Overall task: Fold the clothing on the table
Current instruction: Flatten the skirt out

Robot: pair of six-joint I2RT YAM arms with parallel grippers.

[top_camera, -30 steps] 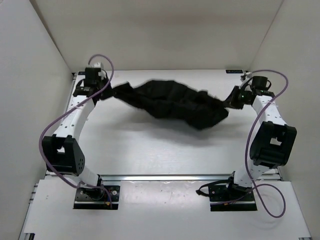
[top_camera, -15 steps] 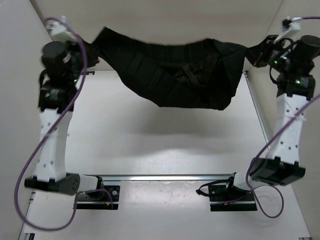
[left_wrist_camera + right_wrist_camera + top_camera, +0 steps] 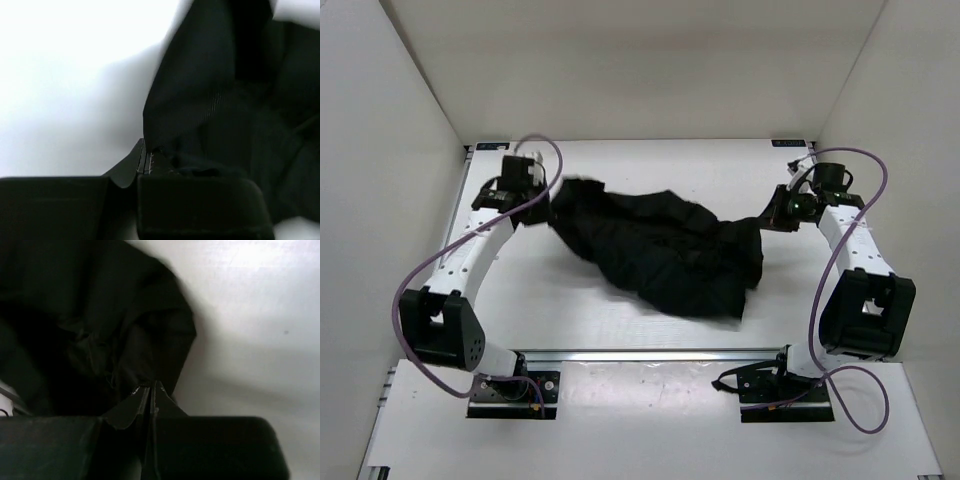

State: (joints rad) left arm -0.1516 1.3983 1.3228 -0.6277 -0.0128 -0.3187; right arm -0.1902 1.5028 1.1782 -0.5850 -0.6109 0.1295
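Pinching opposite ends of the clothing [image 3: 655, 250] with left fingers [image 3: 145, 156] and right fingers [image 3: 150, 390] pressed shut on fabric, its bulk hanging crumpled over the counter [image 3: 620, 170] between both pairs, probably to stretch it flat before folding.

Overhead, the crumpled black soft fabric garment [image 3: 660, 250] hides the middle of the white flat surface [image 3: 550, 290], its folds too dark to tell layers or seams apart. At either end, the fingertips of the left hand [image 3: 546, 203] and the right hand [image 3: 767, 214] are too small and dark against the cloth to make out. In the left wrist view the garment is blurred and cut off at the top and right edges. In the right wrist view it runs off the top and left edges.
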